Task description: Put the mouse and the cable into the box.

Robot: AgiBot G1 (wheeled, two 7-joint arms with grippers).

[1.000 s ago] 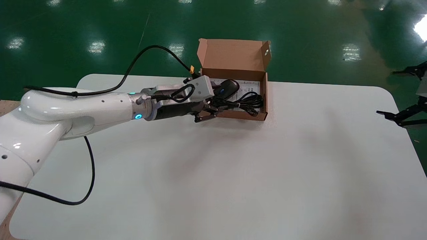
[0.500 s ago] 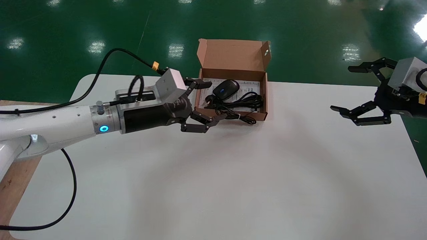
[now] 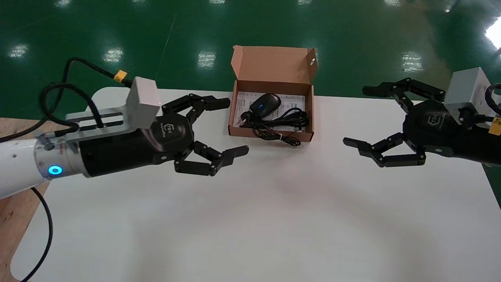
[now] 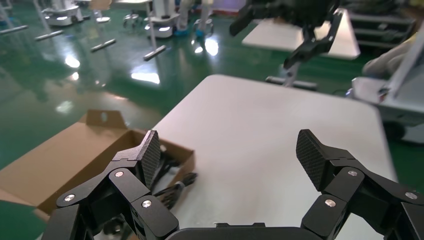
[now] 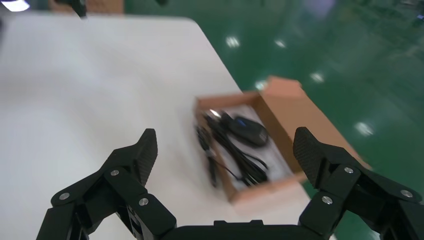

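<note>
Flanking the open brown cardboard box: left gripper and right gripper, both spread, empty. Black oval mouse inside; black coiled cable partly over front wall.

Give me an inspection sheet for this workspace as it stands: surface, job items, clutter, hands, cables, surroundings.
Surface: white table, box near its far edge.
Job's things: cardboard box, lid up; mouse inside it on a printed sheet; cable bundled in the box, one loop hanging over the front wall onto the table.
Clutter: nothing seen.
Hands: left hand open, empty, left of the box; right hand open, empty, right of the box.
Cables: black arm cable looping behind the left wrist.
Surroundings: glossy green floor; wooden surface beside the table's left edge.
</note>
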